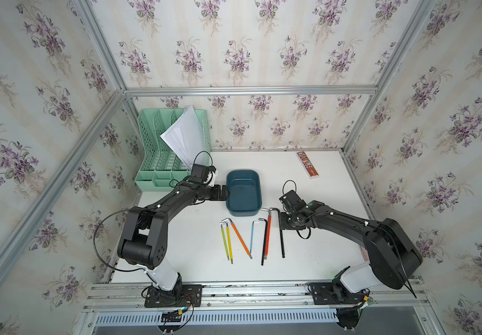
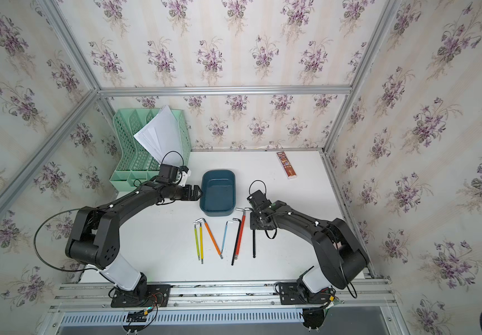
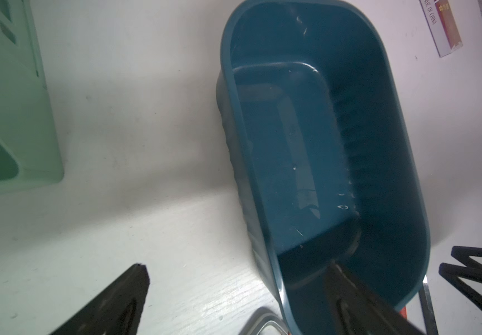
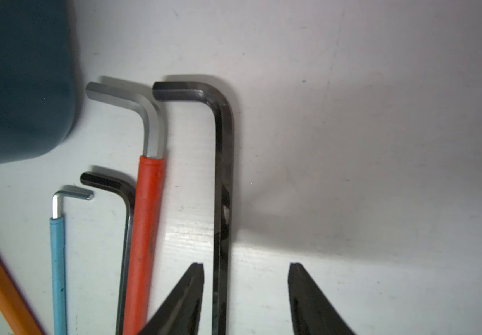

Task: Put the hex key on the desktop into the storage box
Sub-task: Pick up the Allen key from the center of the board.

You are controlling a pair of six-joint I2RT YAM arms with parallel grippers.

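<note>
- The desktop [image 1: 321, 255] filled the lower centre of the frame in both top views.
- The storage box [image 1: 244, 191] stood at the centre of the frame, with its long side running up the frame.
- Seven hex keys lay in a row on the desktop, just below the storage box.
- The large black hex key [image 1: 281, 235] lay rightmost in the row, with its bent end near the lower right corner of the storage box.
- The right claw [image 4: 245, 265] was released. Its fingers were spread to either side of the shaft of the large black hex key. The shaft lay close to one finger and clear of the other.
- The left claw [image 3: 238, 265] was released at the left rim of the storage box. One finger hung inside the box and the other outside, above the desktop.
- The red-sleeved key [image 4: 147, 232] lay just beside the large black hex key, with a thin black key [image 4: 126, 246] touching it.
- To the left followed a blue key [image 1: 252, 236], an orange key [image 1: 241, 237], a yellow key [image 1: 229, 243] and a green key [image 1: 224, 240].
- A green file rack [image 1: 152, 145] holding papers [image 1: 184, 136] stood at the upper left.
- A slim case [image 1: 307, 164] lay at the upper right.
</note>
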